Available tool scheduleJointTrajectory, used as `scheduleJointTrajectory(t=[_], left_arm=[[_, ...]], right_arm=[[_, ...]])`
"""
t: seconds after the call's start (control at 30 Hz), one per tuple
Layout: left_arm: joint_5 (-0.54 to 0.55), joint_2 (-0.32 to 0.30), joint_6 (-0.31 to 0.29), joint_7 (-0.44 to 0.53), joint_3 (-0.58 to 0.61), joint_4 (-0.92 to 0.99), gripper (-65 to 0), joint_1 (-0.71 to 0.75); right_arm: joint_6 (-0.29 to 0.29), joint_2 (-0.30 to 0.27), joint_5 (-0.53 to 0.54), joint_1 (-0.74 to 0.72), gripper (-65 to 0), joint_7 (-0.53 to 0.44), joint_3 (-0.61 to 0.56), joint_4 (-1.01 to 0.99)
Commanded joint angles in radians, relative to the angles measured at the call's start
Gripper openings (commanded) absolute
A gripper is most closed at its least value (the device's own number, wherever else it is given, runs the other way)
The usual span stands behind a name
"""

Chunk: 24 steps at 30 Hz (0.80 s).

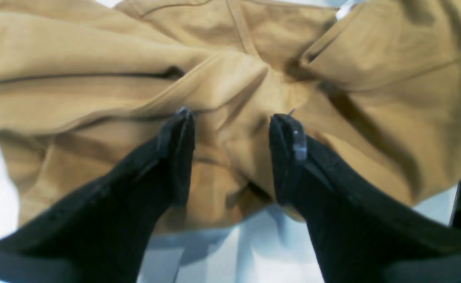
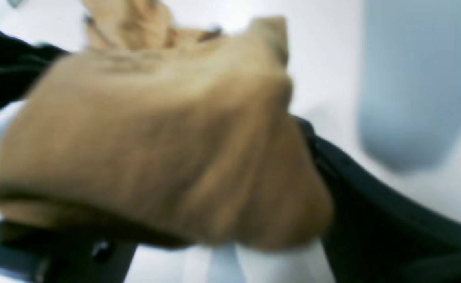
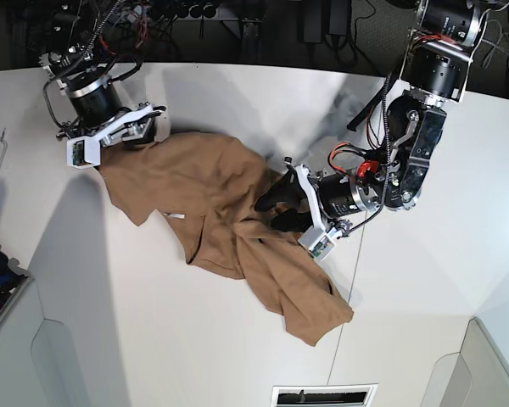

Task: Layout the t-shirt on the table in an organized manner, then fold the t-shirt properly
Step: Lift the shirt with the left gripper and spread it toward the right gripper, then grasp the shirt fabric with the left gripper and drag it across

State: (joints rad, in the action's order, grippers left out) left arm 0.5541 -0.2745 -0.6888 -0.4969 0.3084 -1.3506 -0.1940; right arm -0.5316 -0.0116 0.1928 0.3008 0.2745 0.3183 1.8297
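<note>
Crumpled tan-brown fabric t-shirt (image 3: 220,216) on white matte desk (image 3: 153,339); left hand (image 1: 232,118) wide, straddling fold; right hand (image 3: 119,131) grips shirt edge.

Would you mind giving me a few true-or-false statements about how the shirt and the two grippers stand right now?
1. The t-shirt lies crumpled on the table. True.
2. The left gripper is clamped shut on cloth. False: its jaws stand apart, with rumpled fabric between and beyond the tips.
3. The right gripper is at one end of the shirt, with fabric bunched in it. True.
4. The shirt is already folded into a neat rectangle. False: it sprawls in an irregular, wrinkled shape.
5. Both arms are parked away from the shirt. False: both grippers are at the fabric.
</note>
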Motion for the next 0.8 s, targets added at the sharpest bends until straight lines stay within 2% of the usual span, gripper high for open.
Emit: scheduleJointTrajectory(t=[0.0, 0.13, 0.27, 0.37, 0.47, 0.63, 0.77], left_arm=[[-0.002, 0.004, -0.009, 0.030, -0.005, -0.005, -31.8, -0.022], [-0.051, 0.013, -0.009, 0.030, -0.005, 0.017, -31.8, -0.022], [-0.097, 0.011, 0.031, 0.031, -0.006, 0.019, -31.9, -0.022], [-0.129, -0.002, 0.031, 0.030, -0.008, 0.019, -31.9, -0.022], [-0.129, -0.031, 0.032, 0.037, -0.008, 0.023, -31.9, -0.022], [-0.129, -0.068, 0.079, 0.055, -0.008, 0.031, -31.9, -0.021], [-0.129, -0.070, 0.079, 0.055, -0.008, 0.031, -31.9, -0.018]], right_arm=[[-0.004, -0.008, 0.026, 0.006, -30.1, -0.027, 0.015, 0.020], [-0.009, -0.008, 0.101, 0.040, -30.1, -0.027, 0.061, 0.020], [-0.015, -0.008, 0.147, 0.047, -30.1, -0.027, 0.077, 0.020], [-0.015, -0.007, 0.232, 0.045, -30.1, -0.027, 0.097, 0.024], [-0.015, -0.007, 0.234, 0.043, -30.1, -0.027, 0.129, 0.040], [-0.015, -0.008, 0.230, 0.037, -30.1, -0.026, 0.204, 0.064], [0.000, -0.008, 0.123, 0.026, -30.1, -0.027, 0.232, 0.063]])
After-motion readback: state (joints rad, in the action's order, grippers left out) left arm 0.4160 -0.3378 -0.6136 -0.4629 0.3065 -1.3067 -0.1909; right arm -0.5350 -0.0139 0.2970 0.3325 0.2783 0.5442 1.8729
